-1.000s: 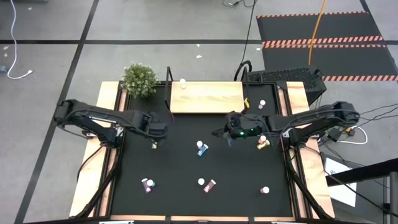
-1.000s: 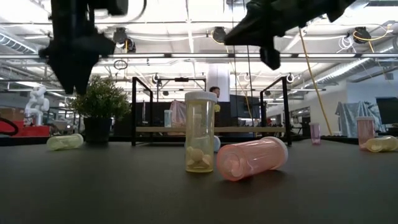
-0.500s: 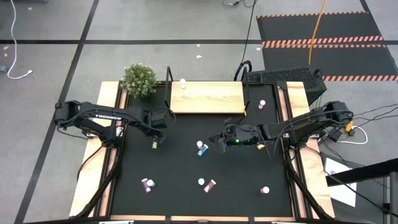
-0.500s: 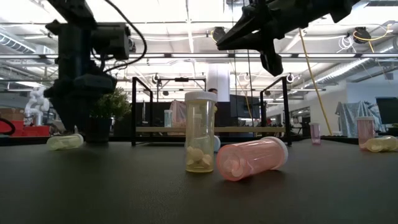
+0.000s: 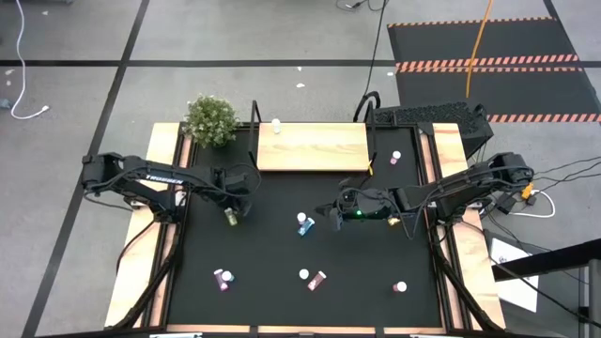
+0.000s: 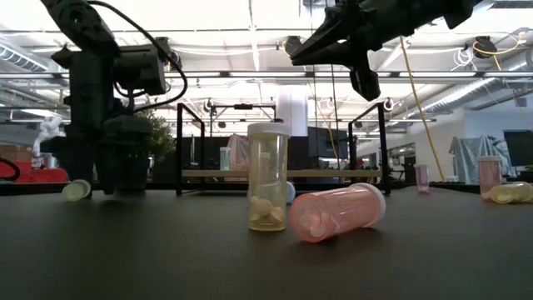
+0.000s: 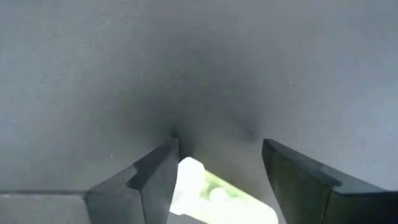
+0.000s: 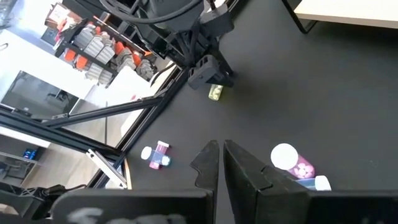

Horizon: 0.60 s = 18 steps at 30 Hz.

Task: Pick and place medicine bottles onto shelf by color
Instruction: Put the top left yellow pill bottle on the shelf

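A green bottle (image 5: pixel 228 217) with a white cap lies on its side on the black table, left of centre. My left gripper (image 7: pixel 217 163) is open and low over it, one finger on each side; it also shows in the high view (image 5: pixel 236 204). My right gripper (image 5: pixel 331 210) is shut and empty above the table's middle, a little right of a blue bottle (image 5: pixel 302 223). The wooden shelf (image 5: pixel 312 147) stands at the far edge. A yellow bottle (image 6: pixel 268 177) stands upright beside a pink one (image 6: pixel 337 212) lying on its side. My left gripper points down with the green bottle between its open fingers. The bottle's white cap (image 7: pixel 188 177) lies right beside one finger (image 7: pixel 157 180); whether they touch I cannot tell. The bottle lies flat on the table.
A bushy plant (image 5: pixel 210 119) stands at the far left corner. More bottles lie near the front edge (image 5: pixel 223 279) (image 5: pixel 400 287) and at the right of the shelf (image 5: pixel 395 158). One small bottle (image 5: pixel 276 123) stands at the shelf's far edge. Pale wooden strips (image 5: pixel 160 188) border the table.
My left gripper has come down from high above the table to the green bottle, its fingers now astride it. The bottle has turned about on the table. My right gripper has moved a little toward the table's left and near edge, staying shut.
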Each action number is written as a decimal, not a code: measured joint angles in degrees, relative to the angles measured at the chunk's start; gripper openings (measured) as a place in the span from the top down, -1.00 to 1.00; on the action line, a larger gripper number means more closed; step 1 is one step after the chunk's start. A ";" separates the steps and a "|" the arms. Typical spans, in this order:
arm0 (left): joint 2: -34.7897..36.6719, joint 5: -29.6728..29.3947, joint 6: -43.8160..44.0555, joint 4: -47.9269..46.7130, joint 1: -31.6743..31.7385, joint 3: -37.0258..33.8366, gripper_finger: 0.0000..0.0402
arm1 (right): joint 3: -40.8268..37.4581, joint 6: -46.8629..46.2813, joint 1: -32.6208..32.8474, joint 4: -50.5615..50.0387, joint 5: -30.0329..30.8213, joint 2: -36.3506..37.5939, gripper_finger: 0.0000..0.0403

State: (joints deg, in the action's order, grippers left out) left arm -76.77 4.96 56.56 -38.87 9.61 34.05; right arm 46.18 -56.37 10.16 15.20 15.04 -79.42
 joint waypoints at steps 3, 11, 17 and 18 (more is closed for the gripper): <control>-0.12 1.20 -0.58 -4.50 0.03 1.11 -0.16 | 0.01 0.33 -0.44 -0.01 -0.07 0.00 0.91; -0.05 -1.18 -14.25 -14.42 0.97 8.20 -0.16 | 0.01 1.68 -2.48 -0.02 -0.45 0.00 0.91; -0.03 -1.68 -21.21 -18.02 0.79 10.03 -0.16 | -0.01 2.88 -3.46 -0.04 -3.30 0.00 0.91; -0.03 -1.46 -19.13 -19.10 0.99 10.03 -0.16 | -0.01 3.06 -3.43 -0.04 -3.31 0.00 0.91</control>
State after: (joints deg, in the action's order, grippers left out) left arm -76.79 3.50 37.43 -57.97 10.60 44.07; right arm 46.17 -53.31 6.72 15.16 11.73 -79.42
